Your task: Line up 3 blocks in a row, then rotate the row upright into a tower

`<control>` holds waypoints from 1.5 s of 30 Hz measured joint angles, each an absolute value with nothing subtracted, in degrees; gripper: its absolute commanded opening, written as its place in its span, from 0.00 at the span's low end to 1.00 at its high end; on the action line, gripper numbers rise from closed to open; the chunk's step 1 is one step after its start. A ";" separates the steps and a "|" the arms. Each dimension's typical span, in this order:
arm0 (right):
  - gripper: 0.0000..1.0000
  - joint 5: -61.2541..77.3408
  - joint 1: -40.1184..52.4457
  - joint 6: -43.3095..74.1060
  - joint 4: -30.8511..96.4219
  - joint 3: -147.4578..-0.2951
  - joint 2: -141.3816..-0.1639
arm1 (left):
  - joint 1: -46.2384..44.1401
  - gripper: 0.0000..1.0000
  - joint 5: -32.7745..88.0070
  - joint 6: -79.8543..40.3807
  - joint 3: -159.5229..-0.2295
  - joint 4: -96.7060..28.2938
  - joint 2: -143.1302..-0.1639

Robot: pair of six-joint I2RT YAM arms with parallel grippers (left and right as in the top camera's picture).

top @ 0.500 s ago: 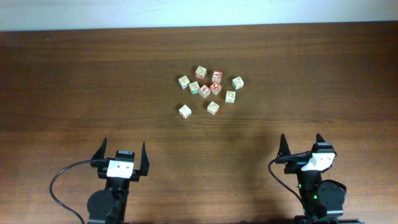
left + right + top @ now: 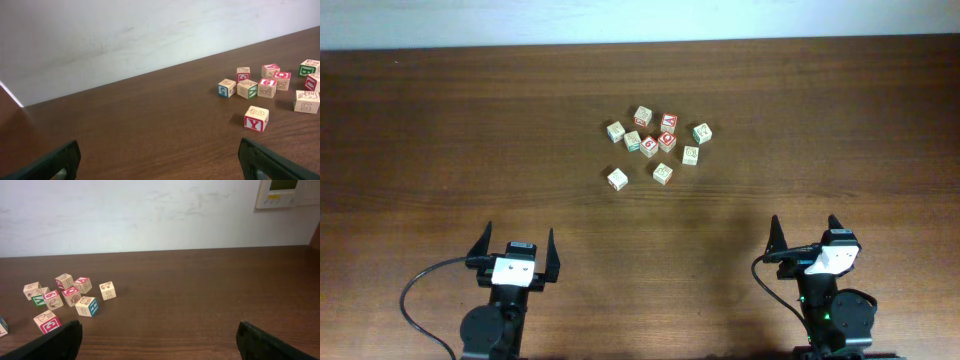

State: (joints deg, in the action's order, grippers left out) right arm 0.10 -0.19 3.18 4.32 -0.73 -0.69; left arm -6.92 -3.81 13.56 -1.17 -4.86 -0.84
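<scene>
Several small pale wooden letter blocks lie in a loose cluster on the brown table, about midway across and toward the far side. The nearest one sits apart at the cluster's front left; in the left wrist view it shows a red Y face. In the right wrist view the blocks lie at the far left. My left gripper stands open near the front edge, well short of the blocks. My right gripper is open at the front right, also far from them. Nothing is between either pair of fingers.
The wooden table ends at a white wall along its far edge. A wall-mounted control panel shows at the top right of the right wrist view. A black cable loops beside the left arm's base.
</scene>
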 measured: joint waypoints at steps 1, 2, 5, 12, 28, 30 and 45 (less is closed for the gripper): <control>0.99 0.10 -0.19 3.18 4.32 -0.73 -0.69 | -6.92 0.99 -3.81 13.56 -1.17 -4.86 -0.84; 0.99 0.10 -0.19 3.20 4.32 -0.73 -0.69 | -6.92 0.99 -3.81 13.56 -1.17 -4.86 -0.84; 0.99 0.10 -0.19 3.22 4.32 -0.73 -0.69 | -6.92 0.99 -3.79 13.56 -1.17 -4.86 -0.84; 0.99 0.12 -0.19 3.25 4.32 -0.73 -0.69 | -6.92 0.99 -3.81 13.56 -1.17 -4.86 -0.84; 0.98 25.02 -0.19 17.76 3.11 -10.04 -16.43 | -6.92 0.99 -3.79 13.56 -1.13 -4.82 -0.56; 0.98 26.61 0.38 15.79 4.91 -22.68 -31.09 | -6.92 0.99 -3.64 13.72 -0.99 -4.47 -0.51; 0.99 9.19 33.10 13.56 24.95 -73.28 -99.92 | -6.92 0.99 -3.38 13.78 -0.84 -4.51 -0.62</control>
